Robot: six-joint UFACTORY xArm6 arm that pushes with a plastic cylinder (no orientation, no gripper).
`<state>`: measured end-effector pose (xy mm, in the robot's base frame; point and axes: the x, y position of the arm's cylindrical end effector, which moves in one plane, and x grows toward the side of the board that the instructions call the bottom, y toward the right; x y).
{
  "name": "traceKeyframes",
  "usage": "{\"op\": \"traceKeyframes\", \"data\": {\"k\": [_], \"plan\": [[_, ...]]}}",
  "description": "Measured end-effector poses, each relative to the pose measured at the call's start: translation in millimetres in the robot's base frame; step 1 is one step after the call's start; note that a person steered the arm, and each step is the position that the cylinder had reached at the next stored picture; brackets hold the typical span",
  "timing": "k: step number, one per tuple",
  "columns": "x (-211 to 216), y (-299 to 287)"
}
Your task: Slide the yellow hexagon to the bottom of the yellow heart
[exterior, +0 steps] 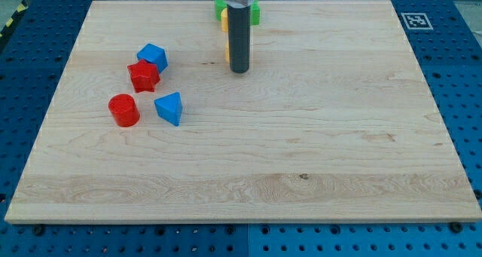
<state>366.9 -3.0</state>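
Observation:
My rod comes down from the view's top centre, and my tip point(239, 70) rests on the board. A yellow block point(227, 52) shows only as a thin sliver at the rod's left edge, just above the tip and touching or nearly touching it. A second yellow block point(224, 20) shows as a sliver higher up, also left of the rod. The rod hides most of both, so I cannot tell which is the hexagon and which the heart.
Two green blocks peek out beside the rod near the top edge, one on its left point(219, 6) and one on its right point(255, 13). At the left stand a blue block point(153, 57), a red star point(143, 75), a red cylinder point(123, 110) and a blue triangle point(169, 107). The wooden board point(316, 151) lies on a blue pegboard.

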Motion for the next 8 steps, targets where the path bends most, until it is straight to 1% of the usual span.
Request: {"op": "traceKeyframes", "data": {"k": [1,3,5,8], "plan": [[-14.3,1.8],[-24.6,0.2],[-25.6,-17.6],[-30.7,-16.8]]}}
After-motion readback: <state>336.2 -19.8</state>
